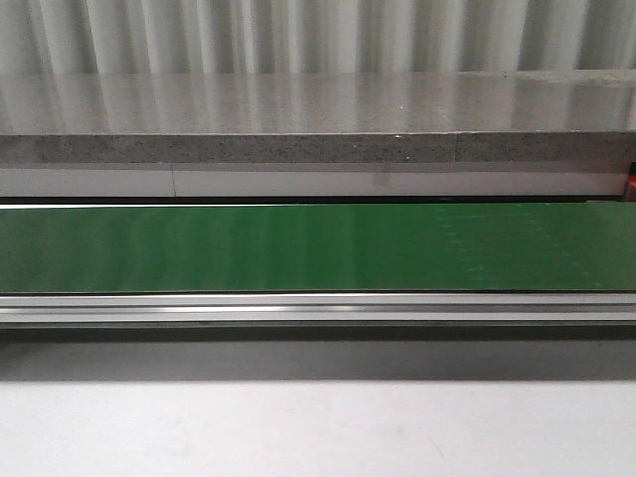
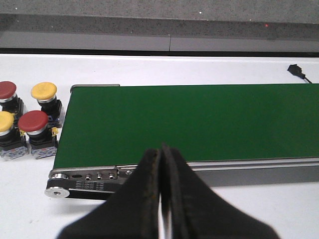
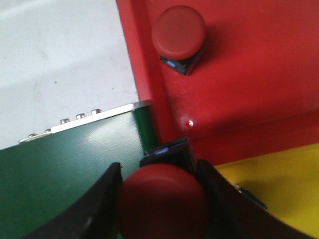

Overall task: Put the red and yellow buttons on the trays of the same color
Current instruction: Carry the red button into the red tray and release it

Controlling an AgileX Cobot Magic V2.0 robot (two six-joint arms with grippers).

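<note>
In the right wrist view my right gripper (image 3: 160, 199) is shut on a red button (image 3: 162, 204), held over the end of the green belt (image 3: 65, 174) beside the red tray (image 3: 249, 74). Another red button (image 3: 178, 31) stands on that red tray. A corner of the yellow tray (image 3: 284, 189) shows next to it. In the left wrist view my left gripper (image 2: 162, 164) is shut and empty above the belt's near rail. Beside the belt's end stand two red buttons (image 2: 33, 121) (image 2: 7, 90) and two yellow buttons (image 2: 44, 91) (image 2: 5, 121) on the white table.
The front view shows only the green conveyor belt (image 1: 318, 248), its metal rail (image 1: 318, 308) and a grey stone ledge (image 1: 318, 119) behind; no gripper appears there. A small black cable plug (image 2: 296, 70) lies on the white table beyond the belt.
</note>
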